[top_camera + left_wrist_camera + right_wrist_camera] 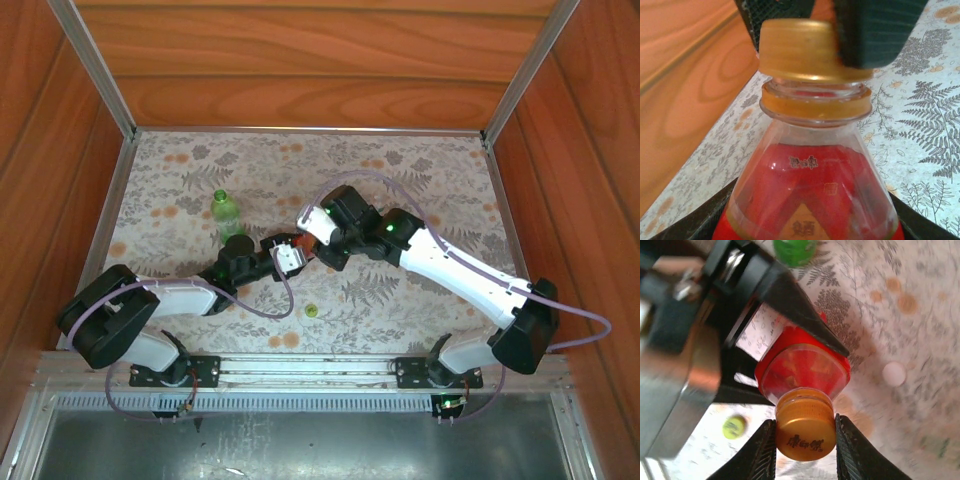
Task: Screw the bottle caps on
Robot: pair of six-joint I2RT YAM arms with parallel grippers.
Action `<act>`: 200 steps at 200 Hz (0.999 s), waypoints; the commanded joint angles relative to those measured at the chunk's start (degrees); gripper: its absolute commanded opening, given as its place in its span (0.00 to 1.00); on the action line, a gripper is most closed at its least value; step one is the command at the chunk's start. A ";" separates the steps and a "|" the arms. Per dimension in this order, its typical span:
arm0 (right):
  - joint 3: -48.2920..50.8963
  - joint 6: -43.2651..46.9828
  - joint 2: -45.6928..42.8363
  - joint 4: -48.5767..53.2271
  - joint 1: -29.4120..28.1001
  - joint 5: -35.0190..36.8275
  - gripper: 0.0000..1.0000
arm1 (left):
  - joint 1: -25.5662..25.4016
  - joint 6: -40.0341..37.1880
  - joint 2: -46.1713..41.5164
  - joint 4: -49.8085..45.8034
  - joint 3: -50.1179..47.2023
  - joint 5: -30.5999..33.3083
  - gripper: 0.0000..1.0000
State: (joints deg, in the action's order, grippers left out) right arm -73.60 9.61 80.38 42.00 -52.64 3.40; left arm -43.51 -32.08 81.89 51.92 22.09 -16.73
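Capping: my left pincer (288, 256) clamps red bottle (802, 367), right pincer (805, 422) pinches orange cap (805, 432) seated on it; next, I twist it tight.

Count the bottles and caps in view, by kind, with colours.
Bottles: 2 (green bottle, red bottle)
Caps: 3 (orange cap, yellow-green cap, white cap)
Total: 5
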 commanded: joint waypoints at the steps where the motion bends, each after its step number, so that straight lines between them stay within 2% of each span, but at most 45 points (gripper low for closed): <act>1: -3.02 -34.23 0.70 0.61 0.51 3.55 0.00 | -0.53 2.37 0.11 -4.52 -1.15 -2.08 0.58; 12: -2.70 -38.21 0.42 1.82 0.35 2.41 0.01 | -0.51 2.37 0.20 -4.54 -1.03 -2.16 0.58; 24: -1.74 -37.03 -0.41 1.57 0.28 1.90 0.05 | -0.51 2.47 0.20 -4.52 -0.96 -2.47 0.58; 58: 3.52 -20.88 -5.51 -4.03 0.37 1.12 0.44 | -0.48 3.60 0.20 -4.50 -0.87 -3.46 0.58; 80: 6.42 -11.36 -10.07 -7.71 0.38 2.42 0.55 | -0.52 3.56 0.20 -4.50 -1.10 -3.46 0.58; 102: 8.85 2.10 -13.98 -9.78 0.43 0.26 0.57 | -0.61 3.38 0.21 -4.55 -1.02 -3.81 0.58; 118: 10.22 19.84 -16.14 -9.36 0.42 -5.65 0.59 | -0.54 3.25 0.04 -4.53 -1.04 -4.39 0.58; 140: 9.79 36.17 -15.87 -7.59 0.46 -7.56 0.58 | -0.61 3.20 -0.26 -4.50 -1.22 -4.80 0.58; 168: 3.83 44.89 -10.09 -0.16 0.56 -4.96 0.55 | -0.81 3.07 -0.61 -4.55 -1.35 -4.80 0.58; 200: 2.02 49.46 -5.96 0.59 0.52 -3.96 0.51 | -1.02 3.07 -0.85 -4.55 -1.43 -4.63 0.58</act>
State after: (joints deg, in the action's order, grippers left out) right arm -69.67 48.86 72.42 39.18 -52.40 -0.91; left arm -43.75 -30.96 81.38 51.48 22.04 -19.81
